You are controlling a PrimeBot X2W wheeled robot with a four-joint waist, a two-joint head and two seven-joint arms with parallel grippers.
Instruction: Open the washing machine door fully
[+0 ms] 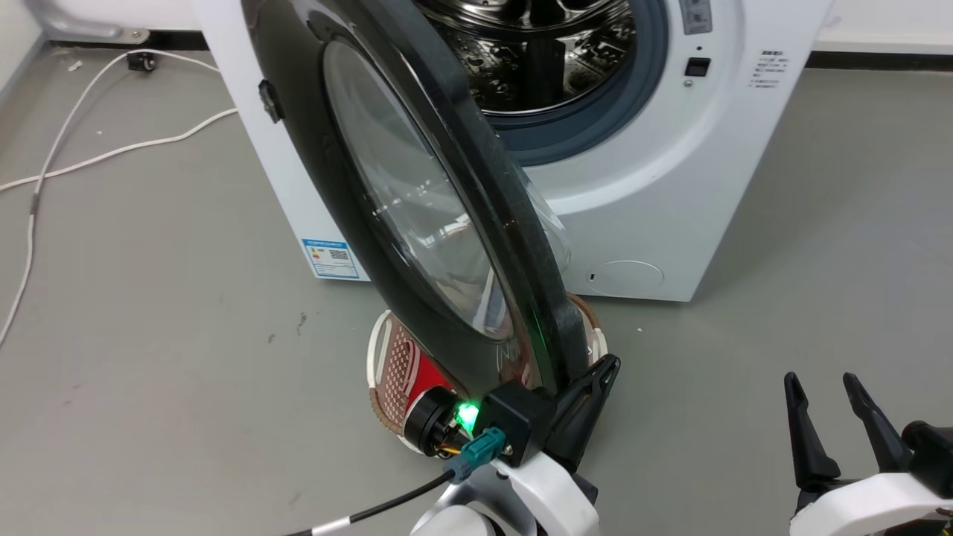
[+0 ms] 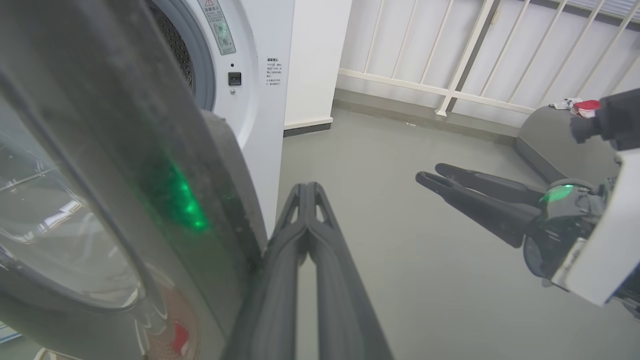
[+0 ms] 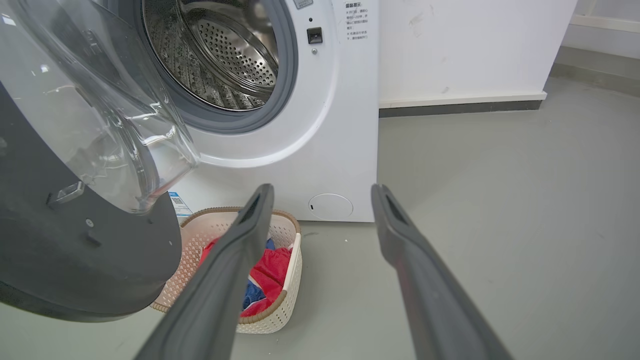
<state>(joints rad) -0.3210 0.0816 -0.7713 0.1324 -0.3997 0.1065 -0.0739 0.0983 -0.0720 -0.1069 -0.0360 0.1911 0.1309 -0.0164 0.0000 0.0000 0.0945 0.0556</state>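
Note:
The white washing machine (image 1: 655,186) (image 2: 260,40) (image 3: 340,125) stands with its steel drum exposed. The washing machine door (image 1: 484,186) (image 2: 125,150) (image 3: 75,260), black-rimmed with a clear glass bowl, is swung out about a quarter turn, edge-on to the head view. My left gripper (image 1: 609,365) (image 2: 306,192) is shut with nothing between its fingers. It lies along the inner side of the door's lower rim, and its left finger touches the rim. My right gripper (image 1: 826,391) (image 2: 430,175) (image 3: 322,192) is open and hangs over the bare floor to the right, apart from the door.
A white lattice basket (image 1: 383,357) (image 3: 280,300) holding red and blue cloth sits on the floor below the door. A white cable (image 1: 74,112) runs over the floor at the left. A white railing (image 2: 450,85) and a wall stand beyond the machine's right side.

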